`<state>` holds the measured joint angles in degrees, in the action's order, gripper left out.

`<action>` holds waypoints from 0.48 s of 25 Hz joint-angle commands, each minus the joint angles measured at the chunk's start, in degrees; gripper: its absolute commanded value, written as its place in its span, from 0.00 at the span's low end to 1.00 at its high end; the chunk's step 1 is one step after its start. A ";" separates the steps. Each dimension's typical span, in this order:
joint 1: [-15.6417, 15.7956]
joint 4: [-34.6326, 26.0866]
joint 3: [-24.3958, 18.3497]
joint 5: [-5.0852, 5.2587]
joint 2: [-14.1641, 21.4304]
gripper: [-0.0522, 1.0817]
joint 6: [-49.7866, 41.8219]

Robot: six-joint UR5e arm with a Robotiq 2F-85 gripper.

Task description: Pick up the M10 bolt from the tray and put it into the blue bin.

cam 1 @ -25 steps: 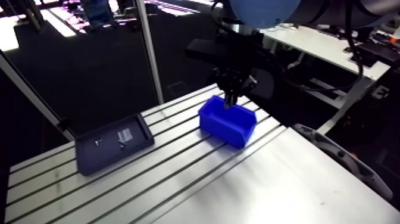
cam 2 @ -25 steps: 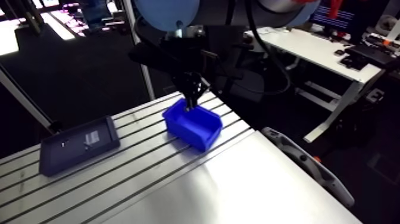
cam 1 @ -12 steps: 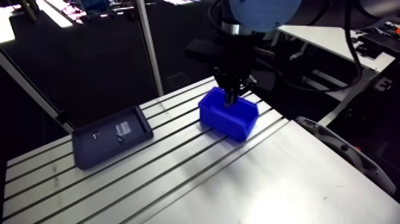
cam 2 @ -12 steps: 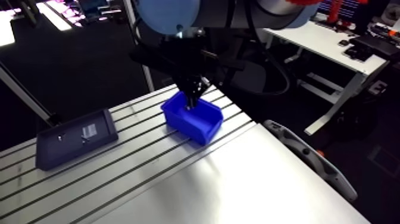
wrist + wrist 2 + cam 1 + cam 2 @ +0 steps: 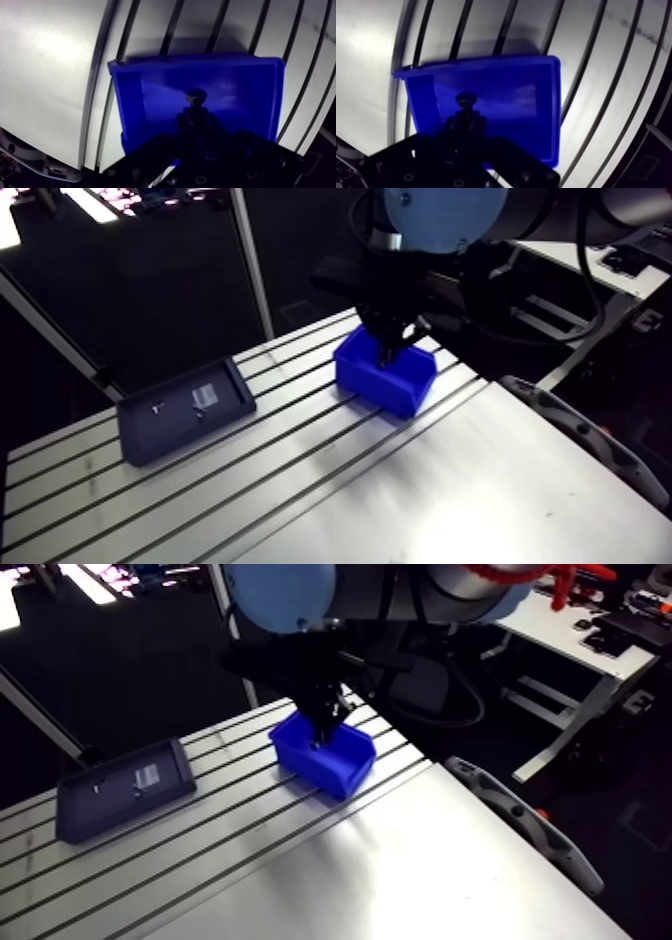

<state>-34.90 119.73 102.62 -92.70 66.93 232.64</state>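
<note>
On the slotted tabletop [image 5: 450, 488], the M10 bolt [image 5: 196, 94] is held pinched in the closed gripper [image 5: 196, 112] over the floor of the blue bin [image 5: 131, 110], which is set near the far edge; the tray [image 5: 160, 433] is seen well apart along that edge.

On the table [image 5: 420, 488], tray [image 5: 165, 438] and bin [image 5: 372, 386] lie apart.

Jaws clamp bolt [image 5: 466, 99] over blue bin [image 5: 528, 100]

a robotics lab: slotted aluminium table [image 5: 450, 478], parts tray [image 5: 160, 434] and blue bin [image 5: 376, 389]
</note>
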 commanded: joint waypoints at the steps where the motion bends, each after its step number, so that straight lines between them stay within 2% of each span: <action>1: 0.00 0.20 0.25 0.02 -0.89 0.94 -0.09; 12: 0.09 2.84 0.43 -0.07 -2.91 0.94 -0.01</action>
<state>-34.85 121.27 102.93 -92.70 64.70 232.59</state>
